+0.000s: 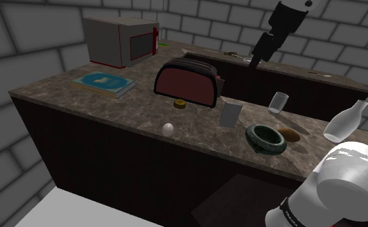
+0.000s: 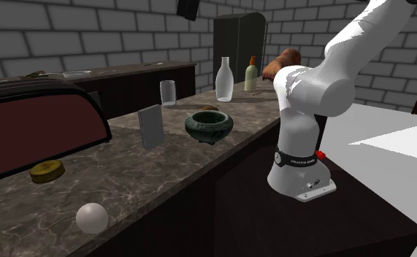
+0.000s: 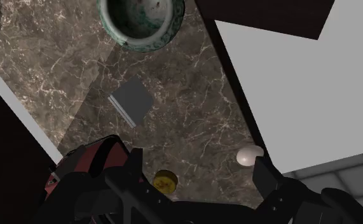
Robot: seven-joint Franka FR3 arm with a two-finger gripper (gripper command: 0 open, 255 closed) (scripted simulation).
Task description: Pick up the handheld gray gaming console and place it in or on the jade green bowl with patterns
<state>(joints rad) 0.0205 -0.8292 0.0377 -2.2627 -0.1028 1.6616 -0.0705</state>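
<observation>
The claw (image 3: 198, 160) is hanging well above the tabletop (image 1: 127, 109) with its two black fingers (image 3: 134, 164) standing wide apart – it is open and gripping nothing. In the shoulder view it is showing high up, near the top edge, at the end of the arm's dark wrist.

The grey console (image 1: 231, 114) is sitting on the mottled brown tabletop, a plain flat slab standing on edge in the shoulder view and the second exterior view. It is not touching the claw. The green bowl (image 1: 266, 138) is resting just beside it, apart from it, toward the shoulder view's right – a round patterned bowl with a pale inside (nothing is lying in it). From the wrist camera the console is lying between the bowl and the claw's fingers.

A small brown lump (image 1: 289, 135) is sitting right by the bowl's far side. A drinking glass (image 1: 278, 102) is standing behind the console and bowl, and a clear bottle (image 1: 343, 121) is standing farther toward the shoulder view's right.

On the console's other side a dark red toaster (image 1: 187, 80) is standing, with a small yellow disc (image 1: 180, 104) in front of it and a white ball (image 1: 168, 129) lying near the tabletop's front edge. Farther along, a teal book (image 1: 104, 82) is lying flat beside a grey microwave (image 1: 121, 40).
</observation>
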